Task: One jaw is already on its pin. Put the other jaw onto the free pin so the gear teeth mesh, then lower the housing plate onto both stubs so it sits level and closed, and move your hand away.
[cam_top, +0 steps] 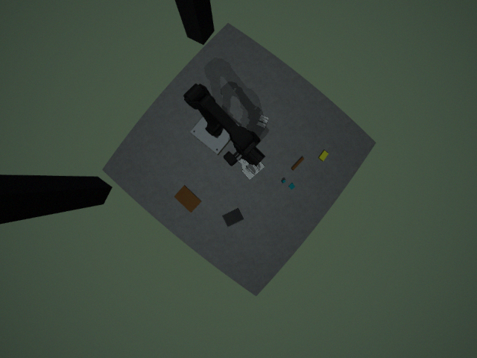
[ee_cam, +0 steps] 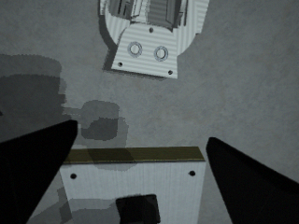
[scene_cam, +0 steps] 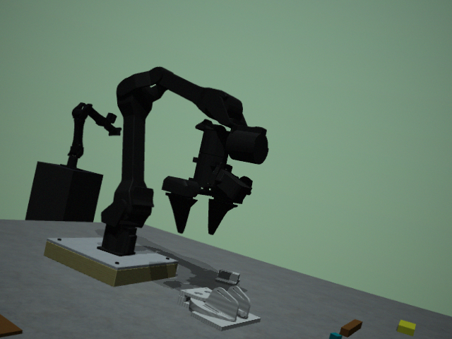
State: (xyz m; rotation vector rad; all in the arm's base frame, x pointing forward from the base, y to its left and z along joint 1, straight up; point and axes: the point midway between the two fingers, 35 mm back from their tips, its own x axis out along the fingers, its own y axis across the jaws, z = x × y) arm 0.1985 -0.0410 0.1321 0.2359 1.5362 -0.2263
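Observation:
My gripper (scene_cam: 195, 233) (ee_cam: 145, 134) is open and empty, with its fingers wide apart, well above the table and clear of the white parts. The white housing plate (scene_cam: 190, 292) (ee_cam: 145, 66) lies over the jaws' rear ends; two round stubs show through its ringed holes in the wrist view, and it looks about level. Two white jaws, the near one (scene_cam: 223, 304) and the far one (scene_cam: 244, 302), stand side by side on the ribbed white base (cam_top: 249, 176) (scene_cam: 242, 321) (ee_cam: 199, 19). The pins and gear teeth are hidden under the plate.
The arm's base board (cam_top: 206, 139) (scene_cam: 80, 251) (ee_cam: 182, 196) is behind the assembly. A small white bracket (cam_top: 263, 121) (scene_cam: 229, 276) stands beyond it. An orange tile (cam_top: 187, 198), dark tile (cam_top: 232, 217), brown bar (cam_top: 297, 163), yellow block (cam_top: 323, 155) and teal piece (cam_top: 291, 186) lie around.

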